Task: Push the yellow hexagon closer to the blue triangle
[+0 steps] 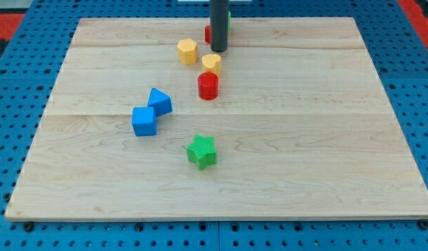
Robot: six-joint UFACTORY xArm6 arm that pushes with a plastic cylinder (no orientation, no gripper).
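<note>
Resting just right of the yellow hexagon (187, 51), my tip (219, 49).

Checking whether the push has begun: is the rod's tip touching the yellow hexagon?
Apart. In the camera view, my tip stands to the right of the yellow hexagon, with a plain strip of bare board between them.

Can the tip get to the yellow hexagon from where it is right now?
Probably yes. My tip sits just to the view's right of the yellow hexagon, with bare board between them. The other yellow block lies below that path, not across it.
</note>
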